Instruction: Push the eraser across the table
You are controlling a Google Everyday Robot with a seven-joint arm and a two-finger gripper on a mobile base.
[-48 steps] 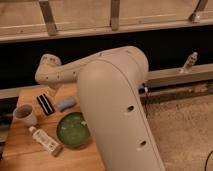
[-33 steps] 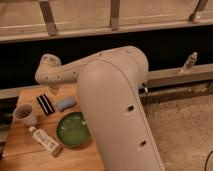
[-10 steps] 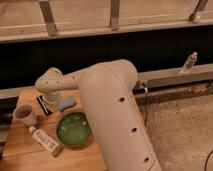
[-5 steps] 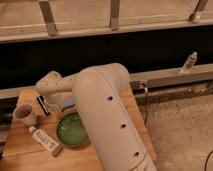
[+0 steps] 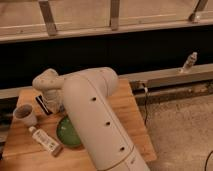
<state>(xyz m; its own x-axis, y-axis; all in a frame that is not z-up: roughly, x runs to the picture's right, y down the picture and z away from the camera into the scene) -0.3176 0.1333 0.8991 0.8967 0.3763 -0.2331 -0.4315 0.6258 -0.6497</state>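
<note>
The eraser (image 5: 44, 103), a small flat black block with pale stripes, lies near the back left of the orange-tan wooden table (image 5: 127, 117). My big white arm (image 5: 95, 120) bends down over the table's middle. Its rounded wrist (image 5: 47, 81) hangs just above the eraser. The gripper (image 5: 54, 101) sits right below the wrist, at the eraser's right side. I cannot tell whether it touches the eraser. The bluish-grey lump is hidden behind the arm.
A pale cup (image 5: 25, 115) stands left of the eraser. A green plate (image 5: 66, 132) lies in front, partly under the arm. A white bottle (image 5: 45, 141) lies on its side at the front left. A small bottle (image 5: 188, 62) stands on the right ledge.
The arm has swung down and to the left, bringing the wrist and gripper low beside the eraser and covering the bluish-grey lump. The eraser has turned slightly.
</note>
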